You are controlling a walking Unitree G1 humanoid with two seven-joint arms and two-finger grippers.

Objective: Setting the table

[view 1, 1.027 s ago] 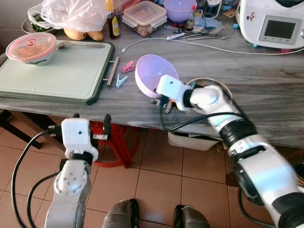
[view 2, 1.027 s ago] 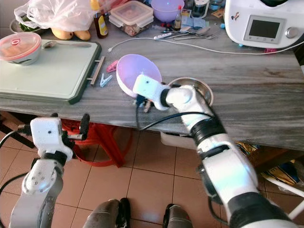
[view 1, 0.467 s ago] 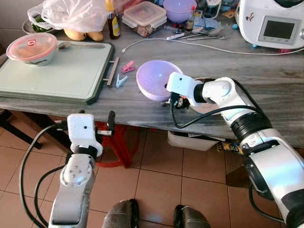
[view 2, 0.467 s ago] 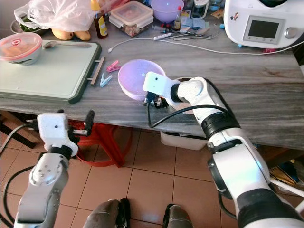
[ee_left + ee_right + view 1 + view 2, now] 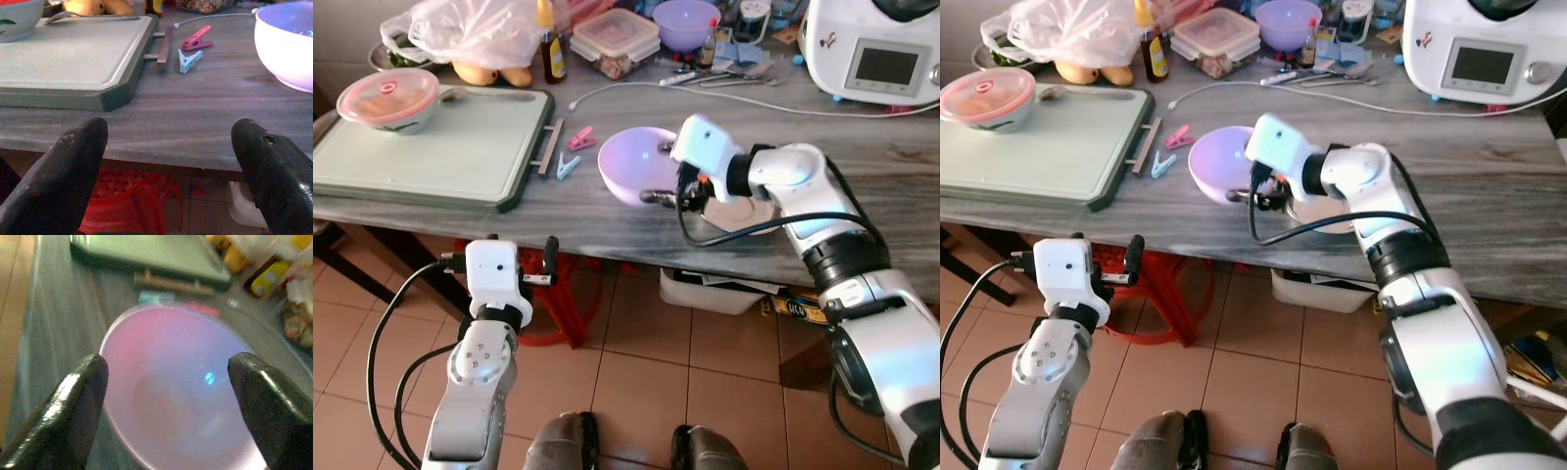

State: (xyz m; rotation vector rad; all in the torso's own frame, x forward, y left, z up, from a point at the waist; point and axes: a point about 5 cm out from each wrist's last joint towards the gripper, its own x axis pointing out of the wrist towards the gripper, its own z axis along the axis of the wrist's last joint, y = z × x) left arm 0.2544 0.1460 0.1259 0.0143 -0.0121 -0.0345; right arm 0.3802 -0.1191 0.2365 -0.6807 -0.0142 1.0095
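Two grippers in play. Left gripper (image 5: 166,191) hangs just in front of the table edge, fingers spread wide, holding nothing, pointed at the grey wooden table (image 5: 862,137). On the table from the left: green tray (image 5: 421,147) with a lidded bowl (image 5: 389,98) on its far corner, then pink and blue clothespins (image 5: 572,153) just beside the tray handle. Next, the lilac bowl (image 5: 641,164), upright near the table's front edge, mouth up. Right gripper (image 5: 171,396) sits at the bowl's right side, fingers (image 5: 78,406) apart with the bowl between them in the wrist view; no clamp on the rim visible, so likely released. A steel dish (image 5: 741,211) lies touching or just beside the bowl, under the right arm.

Handling guess: bowl looks like thin plastic, light, rigid, smooth and a bit slippery, not fragile. Best hold is a pinch across the rim wall, one finger inside and one outside; tips easily if pushed at the rim.
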